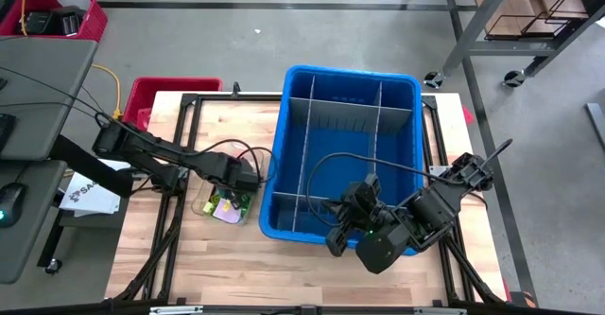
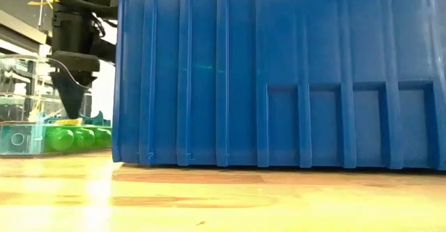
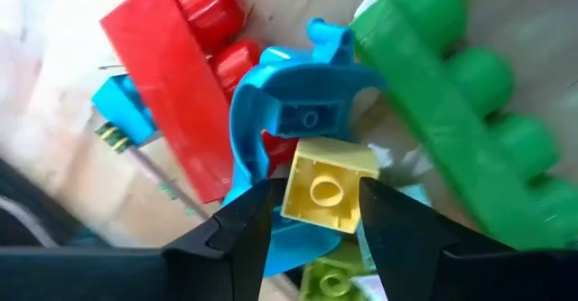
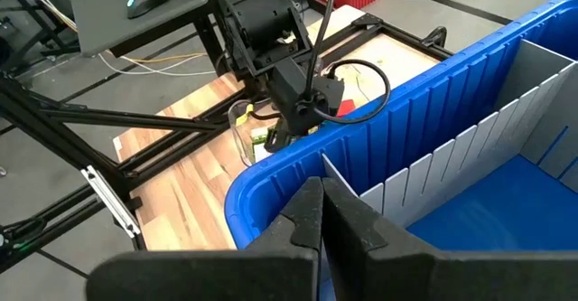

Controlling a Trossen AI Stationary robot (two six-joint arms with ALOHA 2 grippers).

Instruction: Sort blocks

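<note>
A small clear tray point(image 1: 225, 206) of mixed blocks sits on the wooden table just left of the blue bin point(image 1: 352, 72). My left gripper point(image 3: 316, 220) points down into the tray and is open. One finger stands on either side of a yellow block point(image 3: 325, 188) with its hollow underside showing. Around it lie a long red block point(image 3: 167, 93), a long green block point(image 3: 470, 111) and a curved blue piece point(image 3: 289, 93). My right gripper point(image 4: 322, 212) hovers shut over the bin's near part, holding nothing. My left gripper comes from above, pointing down, with its fingertips point(image 3: 244, 224) close against two opposite sides of the yellow block point(image 3: 302, 192). Whether they touch it I cannot tell. The block lies hollow side up on the other pieces in the tray.
Grey divider panels point(image 1: 378, 116) split the blue bin into several compartments. A black frame point(image 1: 180, 164) runs around the table top. Red crates point(image 1: 170, 93) stand beyond the far left corner, and a desk with a mouse point(image 1: 9, 201) is at the left.
</note>
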